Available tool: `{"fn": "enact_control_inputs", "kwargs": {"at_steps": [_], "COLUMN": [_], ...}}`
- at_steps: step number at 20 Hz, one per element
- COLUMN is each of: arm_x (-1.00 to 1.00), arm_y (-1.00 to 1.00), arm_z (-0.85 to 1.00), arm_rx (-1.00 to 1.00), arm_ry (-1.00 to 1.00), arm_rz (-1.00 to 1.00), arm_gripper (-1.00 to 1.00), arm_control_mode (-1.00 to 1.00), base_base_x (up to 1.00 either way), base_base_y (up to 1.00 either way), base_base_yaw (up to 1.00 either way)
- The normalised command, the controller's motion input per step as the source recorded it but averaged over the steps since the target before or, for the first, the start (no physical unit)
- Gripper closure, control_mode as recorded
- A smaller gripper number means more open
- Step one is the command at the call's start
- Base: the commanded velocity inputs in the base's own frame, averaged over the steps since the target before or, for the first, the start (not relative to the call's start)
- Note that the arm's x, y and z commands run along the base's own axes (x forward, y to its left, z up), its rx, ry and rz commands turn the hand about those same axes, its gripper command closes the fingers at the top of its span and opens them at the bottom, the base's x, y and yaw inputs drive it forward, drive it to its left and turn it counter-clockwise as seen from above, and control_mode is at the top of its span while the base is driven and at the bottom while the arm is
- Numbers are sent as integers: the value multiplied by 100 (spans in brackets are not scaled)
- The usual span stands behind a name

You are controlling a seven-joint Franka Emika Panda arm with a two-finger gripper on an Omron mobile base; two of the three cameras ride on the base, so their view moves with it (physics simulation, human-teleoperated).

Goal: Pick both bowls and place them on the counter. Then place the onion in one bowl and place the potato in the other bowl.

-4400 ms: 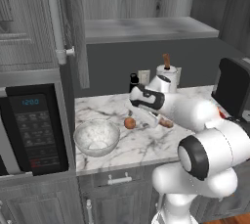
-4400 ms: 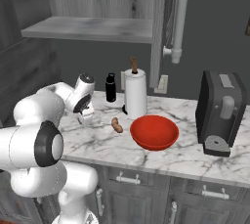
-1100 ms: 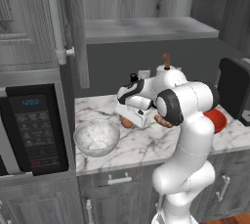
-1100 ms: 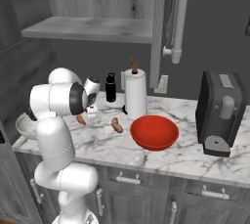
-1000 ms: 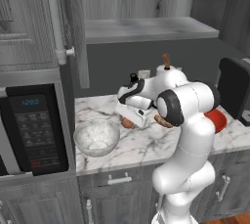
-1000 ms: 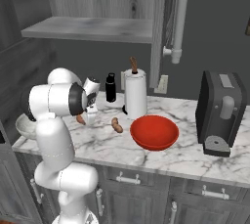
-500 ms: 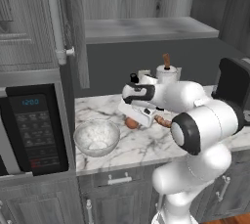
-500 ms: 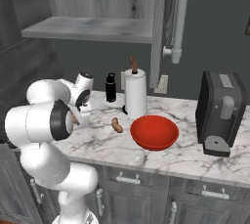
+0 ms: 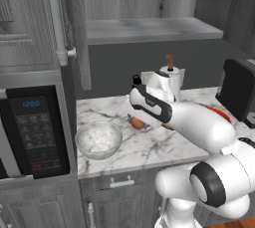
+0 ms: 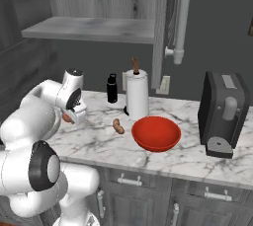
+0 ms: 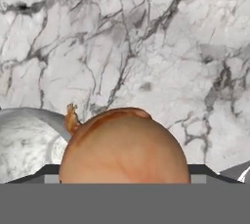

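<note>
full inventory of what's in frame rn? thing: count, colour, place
glass bowl: 1, clear, counter's left end by the microwave
red bowl: 1, glossy red, counter middle
onion: 1, orange-brown, between the fingertips
potato: 1, orange-brown, counter, left of the red bowl
counter: 1, white marble, grey veins
paper towel roll: 1, white, back of counter
bottle: 1, black, left of the roll
coffee machine: 1, black, counter's right end
microwave: 1, black, far left
shelf: 1, grey, above counter
gripper: 1, white, around the onion, grip unclear
</note>
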Motion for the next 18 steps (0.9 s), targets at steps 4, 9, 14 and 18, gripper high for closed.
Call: {"fn": "enact_control_inputs", "kwargs": {"at_steps": [4, 9, 14, 18], "arm_x": [-33, -37, -42, -44], "arm_y": [0, 0, 1, 21], "arm_z": [43, 44, 48, 33], "arm_rx": [0, 0, 0, -4], "arm_ry": [-24, -31, -28, -17], "arm_rz": [30, 36, 36, 38], "arm_gripper": [100, 100, 100, 100], "arm_control_mode": [-100, -100, -100, -100], "base_base_x": [0, 0, 0, 0], "base_base_y": [0, 0, 0, 0], "base_base_yaw": [0, 0, 0, 0]}}
